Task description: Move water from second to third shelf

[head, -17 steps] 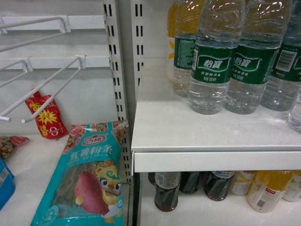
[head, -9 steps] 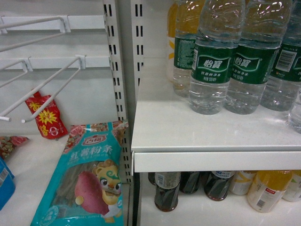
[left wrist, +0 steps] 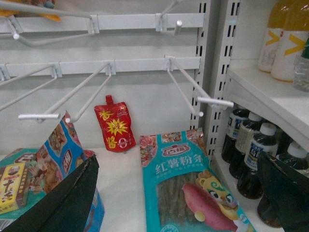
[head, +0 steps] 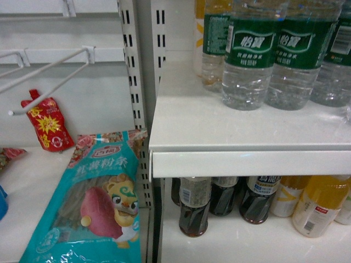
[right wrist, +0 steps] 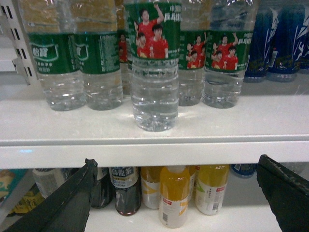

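Several water bottles with green labels stand on the upper white shelf. In the right wrist view one water bottle stands forward of the row, close to the shelf's front edge. My right gripper is open and empty, in front of and slightly below that edge, with its black fingers to either side of the forward bottle. Off to the left, my left gripper is open and empty above a teal noodle packet. Neither gripper shows in the head view.
On the lower shelf stand dark bottles and yellow drink bottles. Blue bottles stand right of the water. The left bay has white peg hooks, a red pouch, the teal packet and snack bags.
The head view has dropped a little: the shelf and bottles sit higher in the frame and more of the lower shelf shows. No bottle has moved.
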`<state>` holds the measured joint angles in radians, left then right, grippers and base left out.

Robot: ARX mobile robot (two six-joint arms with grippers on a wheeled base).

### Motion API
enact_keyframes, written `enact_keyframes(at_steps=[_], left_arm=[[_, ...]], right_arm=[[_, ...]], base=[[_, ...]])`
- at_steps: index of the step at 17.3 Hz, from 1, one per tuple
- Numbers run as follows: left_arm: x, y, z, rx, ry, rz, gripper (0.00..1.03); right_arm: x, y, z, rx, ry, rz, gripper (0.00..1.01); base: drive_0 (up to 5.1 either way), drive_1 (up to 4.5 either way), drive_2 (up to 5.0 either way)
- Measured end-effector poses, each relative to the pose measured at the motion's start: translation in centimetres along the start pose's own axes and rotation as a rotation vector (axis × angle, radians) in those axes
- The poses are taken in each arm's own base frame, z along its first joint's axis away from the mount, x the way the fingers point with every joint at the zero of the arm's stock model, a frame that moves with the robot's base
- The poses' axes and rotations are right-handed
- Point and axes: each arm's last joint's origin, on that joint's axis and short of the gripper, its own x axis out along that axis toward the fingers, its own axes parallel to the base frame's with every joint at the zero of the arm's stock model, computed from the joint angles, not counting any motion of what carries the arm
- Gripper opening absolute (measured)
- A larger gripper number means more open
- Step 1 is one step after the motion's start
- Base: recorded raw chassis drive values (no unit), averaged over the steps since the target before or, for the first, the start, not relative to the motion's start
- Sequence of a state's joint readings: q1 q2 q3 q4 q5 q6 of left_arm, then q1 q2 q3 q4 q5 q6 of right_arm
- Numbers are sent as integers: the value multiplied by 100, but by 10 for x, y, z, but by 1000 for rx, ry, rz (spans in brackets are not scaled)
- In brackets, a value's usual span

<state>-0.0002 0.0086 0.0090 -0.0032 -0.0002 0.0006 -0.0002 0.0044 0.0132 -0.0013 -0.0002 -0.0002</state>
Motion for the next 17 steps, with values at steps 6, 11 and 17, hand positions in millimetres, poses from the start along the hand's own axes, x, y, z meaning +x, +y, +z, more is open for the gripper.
enact_keyframes(at_steps=[6,11,17], left_arm=[[0,0,0,0,-1,1,98],[0,0,0,0,0,0,98],[0,0,0,0,2,0,98]], right_arm=[[0,0,0,0,3,0,98],[0,0,0,0,3,0,98],[0,0,0,-1,4,0,98]], base=[[0,0,0],[0,0,0],[0,0,0]])
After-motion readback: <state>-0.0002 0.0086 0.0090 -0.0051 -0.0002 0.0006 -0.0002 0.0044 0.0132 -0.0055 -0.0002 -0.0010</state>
